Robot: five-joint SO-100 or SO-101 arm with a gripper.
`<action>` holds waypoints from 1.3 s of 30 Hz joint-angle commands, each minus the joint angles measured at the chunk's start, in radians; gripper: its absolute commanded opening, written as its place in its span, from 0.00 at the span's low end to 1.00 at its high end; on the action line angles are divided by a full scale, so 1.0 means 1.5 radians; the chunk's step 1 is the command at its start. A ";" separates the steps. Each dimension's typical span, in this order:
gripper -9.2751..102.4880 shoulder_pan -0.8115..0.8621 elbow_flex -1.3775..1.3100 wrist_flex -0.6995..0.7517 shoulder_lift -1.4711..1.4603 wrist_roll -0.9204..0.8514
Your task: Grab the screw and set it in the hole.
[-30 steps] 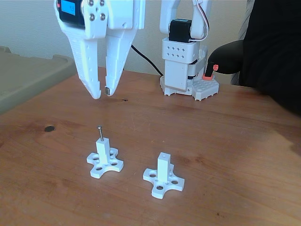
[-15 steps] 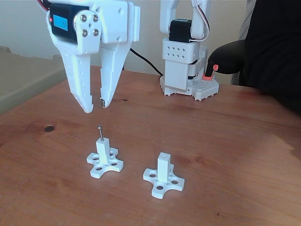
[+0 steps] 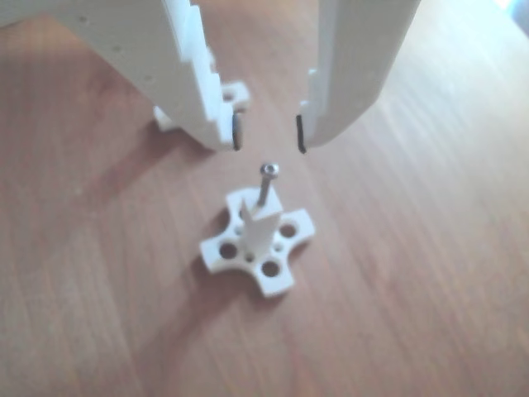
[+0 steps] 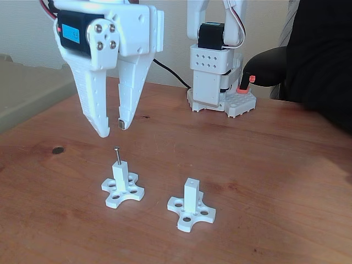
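Reddish wooden table runs wide and mostly bare under us, with a pale wall behind and a dark-clad person's arm at the right edge of the fixed view. Our gripper hangs above the screw with its jaws parted and nothing between them; in the other view the gripper sits just above the screw's head. That screw stands upright in the top of the left post, so we judge the grasp to be the step in hand: come straight down until the pads flank the shaft, then close. The target seems to be the hole atop the right post (its end face empty), near the first post. Room is generous: open wood between and around both posts, the arm base well back, and a small dark spot lying off to the left.
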 commanded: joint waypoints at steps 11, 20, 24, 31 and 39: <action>0.16 -0.008 -0.055 -0.011 -0.013 -0.001; 0.16 -0.011 -0.062 -0.016 -0.029 -0.001; 0.16 -0.010 -0.064 -0.017 -0.031 -0.001; 0.16 -0.010 -0.067 -0.018 -0.036 -0.001; 0.16 -0.010 -0.071 -0.024 -0.044 -0.001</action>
